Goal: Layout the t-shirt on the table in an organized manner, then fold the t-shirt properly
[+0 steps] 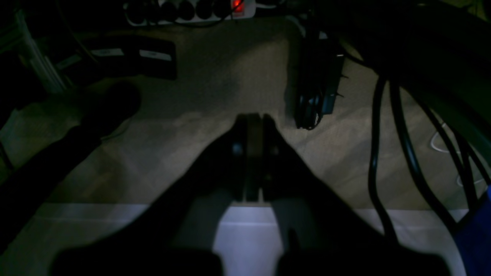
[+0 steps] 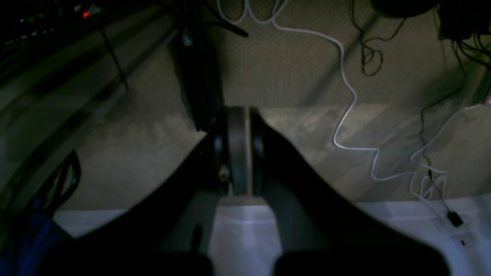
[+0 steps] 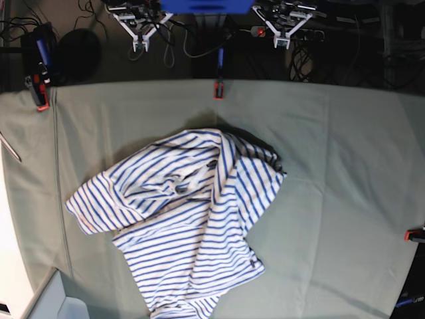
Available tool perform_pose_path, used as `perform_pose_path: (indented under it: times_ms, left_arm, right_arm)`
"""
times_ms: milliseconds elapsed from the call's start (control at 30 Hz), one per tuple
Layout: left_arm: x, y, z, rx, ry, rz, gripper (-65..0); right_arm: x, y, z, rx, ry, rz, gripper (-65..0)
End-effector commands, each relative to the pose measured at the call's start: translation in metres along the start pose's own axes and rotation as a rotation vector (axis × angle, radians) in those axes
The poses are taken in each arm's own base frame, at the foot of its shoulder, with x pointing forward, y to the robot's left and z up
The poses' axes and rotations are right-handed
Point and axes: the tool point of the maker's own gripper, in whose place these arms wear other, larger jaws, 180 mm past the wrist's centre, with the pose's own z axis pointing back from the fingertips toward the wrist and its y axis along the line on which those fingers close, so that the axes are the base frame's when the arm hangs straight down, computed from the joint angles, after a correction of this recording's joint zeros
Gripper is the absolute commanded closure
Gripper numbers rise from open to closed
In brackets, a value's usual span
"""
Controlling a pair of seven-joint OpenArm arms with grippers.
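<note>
The t-shirt (image 3: 192, 219), white with thin blue stripes, lies crumpled and partly folded over itself left of the middle of the table (image 3: 345, 166). One sleeve points to the left and the hem reaches the near edge. Both arms hang beyond the table's far edge, well away from the cloth. My left gripper (image 3: 282, 41) is at the upper right of the base view, my right gripper (image 3: 139, 43) at the upper left. In the dark wrist views the left gripper (image 1: 253, 119) and the right gripper (image 2: 239, 111) have their jaws pressed together with nothing between them, over the floor.
Red-and-black clamps (image 3: 218, 88) (image 3: 41, 100) (image 3: 415, 234) grip the table's edges. Below the arms the floor holds a power strip (image 1: 191, 9), black cables (image 1: 402, 145) and a white cable (image 2: 345, 88). A blue mount (image 3: 206, 5) sits between the arms.
</note>
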Motion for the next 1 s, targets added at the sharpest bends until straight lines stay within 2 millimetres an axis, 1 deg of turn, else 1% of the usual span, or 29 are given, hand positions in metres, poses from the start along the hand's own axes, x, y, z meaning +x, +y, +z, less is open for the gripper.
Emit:
perform_pose_path:
  times_ms: [0, 233, 333, 700, 867, 967]
  left_arm:
    - [-0.003, 0.002, 0.0, 0.01, 0.005, 0.003, 0.0]
    - [-0.003, 0.003, 0.0, 0.011, 0.005, 0.003, 0.0]
    - [-0.01, 0.004, 0.001, 0.012, 0.016, 0.002, 0.0]
    - [-0.01, 0.004, 0.001, 0.012, 0.016, 0.002, 0.0]
    - [-0.01, 0.005, 0.001, 0.014, 0.016, 0.002, 0.0]
    - [-0.01, 0.005, 0.001, 0.014, 0.016, 0.003, 0.0]
  right_arm:
    - [-0.001, 0.003, 0.0, 0.024, 0.0, 0.009, 0.0]
    - [-0.002, 0.003, 0.0, 0.024, 0.001, 0.009, 0.0]
    - [-0.002, 0.003, 0.0, 0.024, 0.001, 0.009, 0.0]
    - [-0.003, 0.003, 0.0, 0.024, 0.003, 0.009, 0.0]
    - [-0.014, 0.002, 0.001, 0.021, 0.02, 0.01, 0.0]
    - [-0.015, 0.002, 0.001, 0.021, 0.02, 0.01, 0.0]
